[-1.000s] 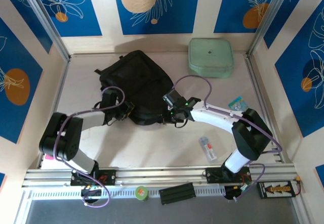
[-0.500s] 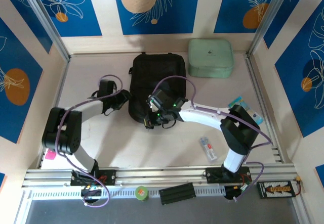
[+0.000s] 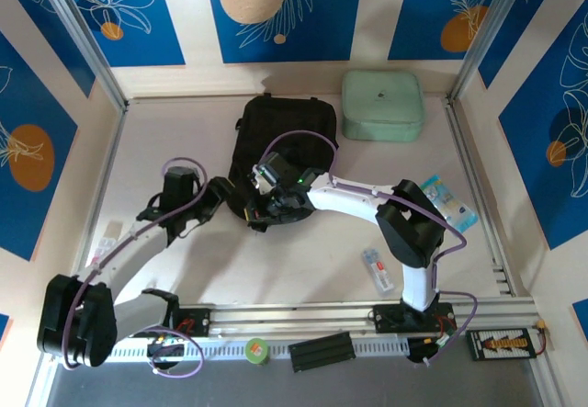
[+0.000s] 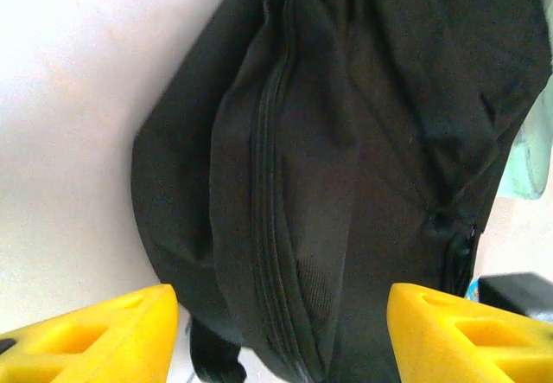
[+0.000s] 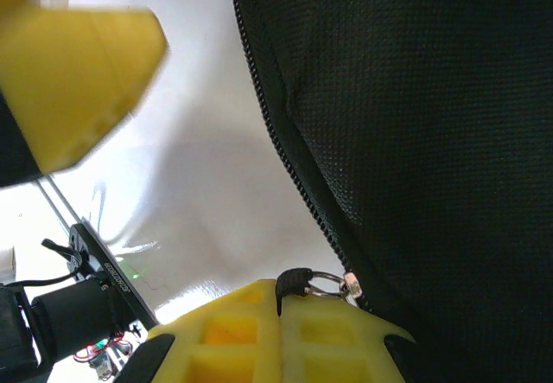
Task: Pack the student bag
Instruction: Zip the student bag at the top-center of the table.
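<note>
As right gripper (image 3: pixel 264 209) pinches 1 zipper pull (image 5: pixel 298 281), 1 student bag (image 3: pixel 285 136), 1 case (image 3: pixel 382 104)

Turned the student bag (image 3: pixel 285 141) from slanted to straight. Slid it a bit to the right too, closer to the green case (image 3: pixel 382 104). Swung the left arm (image 3: pixel 119 260) out wide, with its elbow now low in the near left corner. Pulled the left gripper (image 3: pixel 219 196) back to just beside the bag's left side and opened its jaws much wider. Moved the right gripper (image 3: pixel 266 209) left along the bag's near end. Tucked the right arm (image 3: pixel 404 228) in closer, and so uncovered more of the blue packet (image 3: pixel 450 203). Uncovered a pale slip (image 3: pixel 110 232) on the left as well.
</note>
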{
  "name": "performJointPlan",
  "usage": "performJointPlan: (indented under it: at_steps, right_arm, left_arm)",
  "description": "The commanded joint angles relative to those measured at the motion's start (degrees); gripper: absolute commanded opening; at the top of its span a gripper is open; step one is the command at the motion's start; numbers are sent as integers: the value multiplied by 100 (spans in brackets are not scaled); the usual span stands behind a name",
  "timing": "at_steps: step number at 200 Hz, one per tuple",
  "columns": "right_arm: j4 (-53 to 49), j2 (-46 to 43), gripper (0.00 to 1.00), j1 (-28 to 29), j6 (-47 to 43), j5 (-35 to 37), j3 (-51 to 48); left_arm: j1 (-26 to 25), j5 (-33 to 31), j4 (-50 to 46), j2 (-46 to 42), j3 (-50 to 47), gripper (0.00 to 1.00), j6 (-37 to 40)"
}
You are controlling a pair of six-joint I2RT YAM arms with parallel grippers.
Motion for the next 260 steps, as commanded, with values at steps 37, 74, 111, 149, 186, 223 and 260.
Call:
performJointPlan:
  at_steps: [37,74,111,149,186,223,260]
  right_arm:
    - [64,-446,0,18,-26,20,-465]
    - [68,-551,0,16,-2,62,-597]
    - [-34,-596,0,21,17,163,-633]
    - [-396,-684,0,25,122,644,-635]
    - [-962,-1024,0,22,219,1416,-750]
    - [-1309,-1572,0,-95,331,2022,-1255]
    - [-1510,-2168,0,-449,439,2574,-1828]
  left_arm:
    - [-558,-331,556,279,-179,66,-733]
    - [-695,-154,1032,858,-39,66,-763]
    - [-719,-227,1409,1197,33,49,-707]
    - [-725,-389,1552,1297,-7,29,-769]
    - [-710,-525,1537,1341,-47,14,-550]
    - [-676,-634,1397,1360,-15,9,-412]
    - [-613,-671,1284,1343,5,9,-319]
